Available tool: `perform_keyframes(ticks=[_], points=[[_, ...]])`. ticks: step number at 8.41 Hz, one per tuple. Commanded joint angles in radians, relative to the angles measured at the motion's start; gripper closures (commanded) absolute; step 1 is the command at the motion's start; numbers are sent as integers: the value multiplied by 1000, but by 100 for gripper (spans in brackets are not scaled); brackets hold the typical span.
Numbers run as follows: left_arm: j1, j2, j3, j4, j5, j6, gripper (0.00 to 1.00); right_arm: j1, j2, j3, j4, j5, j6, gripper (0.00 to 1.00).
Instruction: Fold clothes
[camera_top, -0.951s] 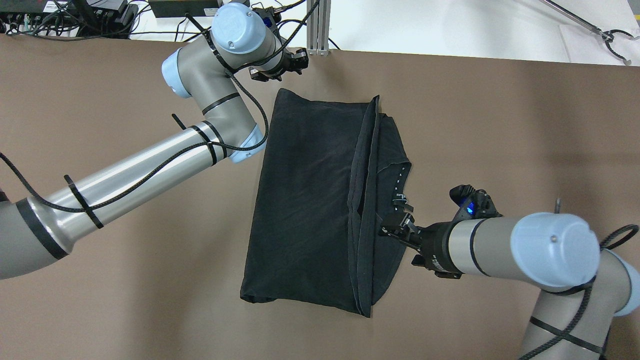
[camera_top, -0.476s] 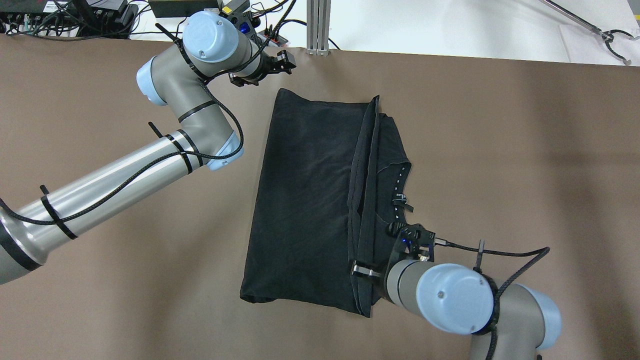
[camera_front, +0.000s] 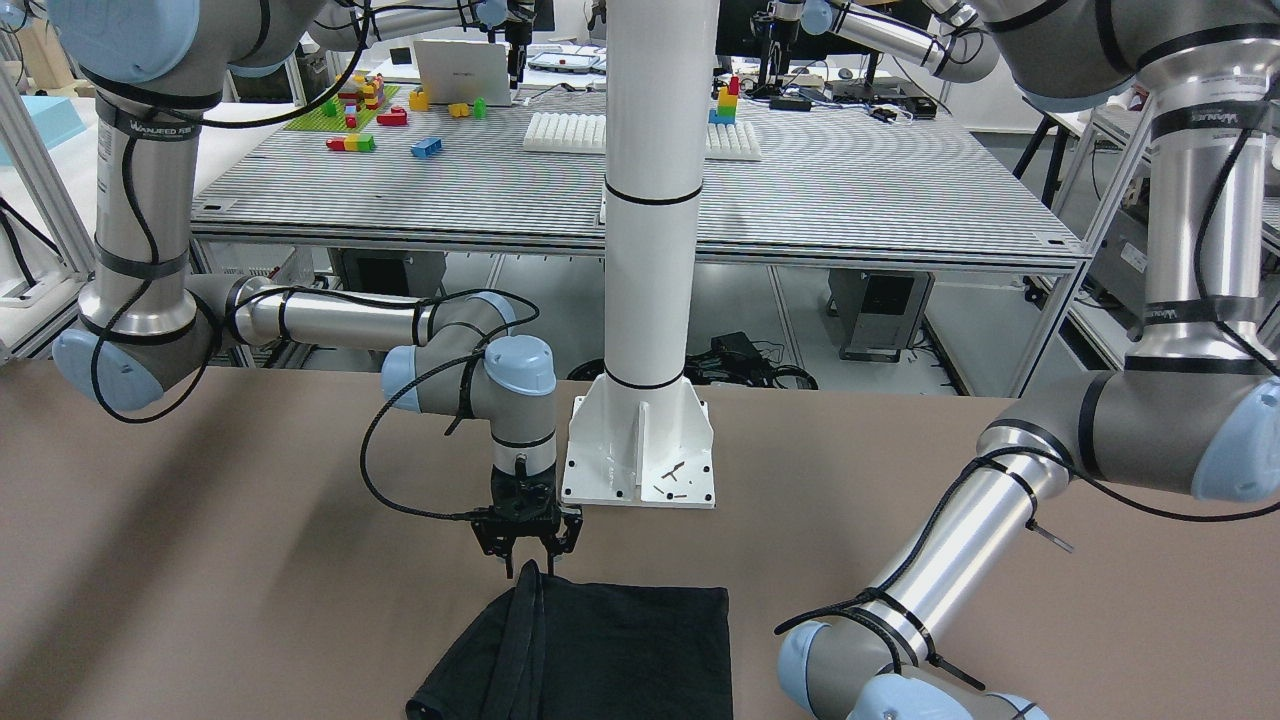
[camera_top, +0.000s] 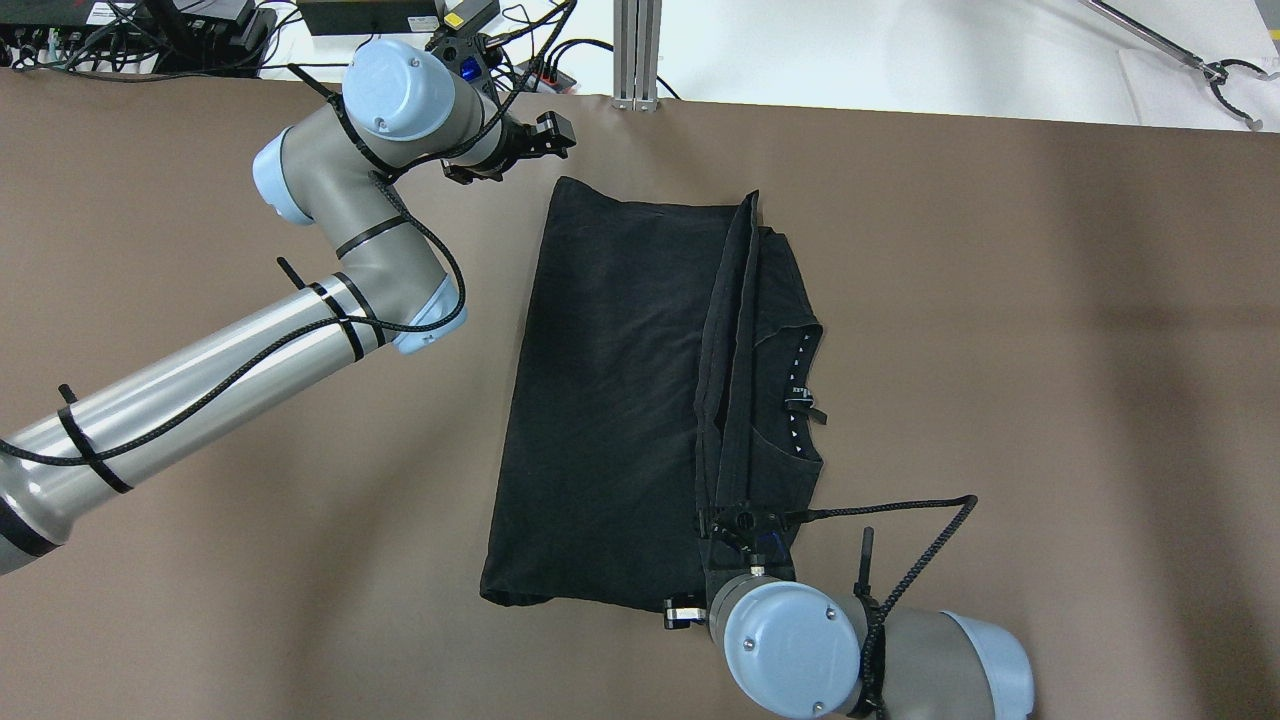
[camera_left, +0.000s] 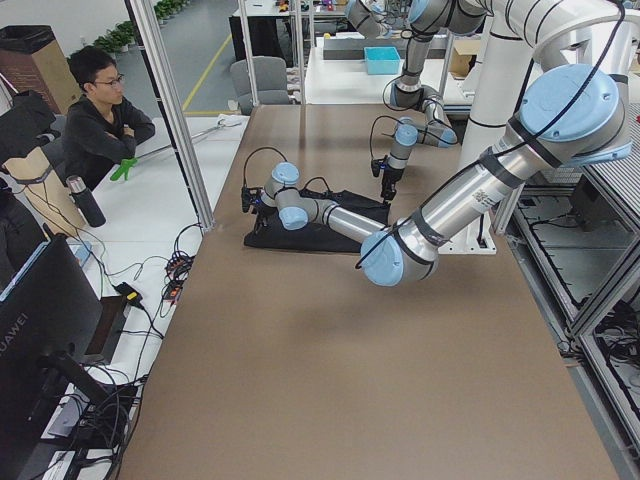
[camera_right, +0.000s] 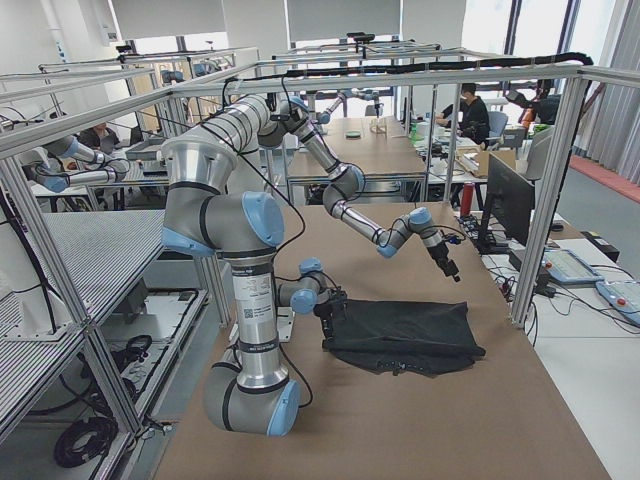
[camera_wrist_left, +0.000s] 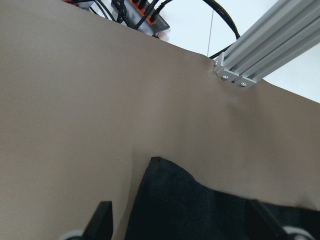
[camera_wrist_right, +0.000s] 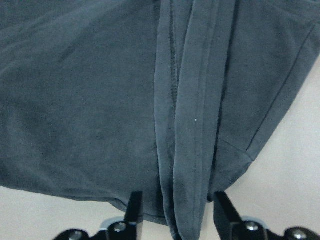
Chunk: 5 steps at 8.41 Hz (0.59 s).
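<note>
Plainly, a monitor (camera_left: 40, 335) reads HUAWEI, well apart from the black clothes (camera_top: 610, 400)

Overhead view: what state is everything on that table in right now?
Black cloth: lying on the table, partly folded, with a ridge of doubled edges running along it.
Left end effector: open, empty, just off the cloth's far corner.
Right end effector: open, its fingers either side of the ridge at the cloth's near edge.
White post: upright.
</note>
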Motion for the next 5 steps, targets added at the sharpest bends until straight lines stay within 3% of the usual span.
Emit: perform_keyframes(ticks=[1, 5], points=[[4, 41, -37, 0, 9, -1, 6, -5, 50, -54, -34, -1, -61, 46], [5, 45, -39, -2, 31, -6, 6, -5, 53, -89, -34, -33, -111, 49]])
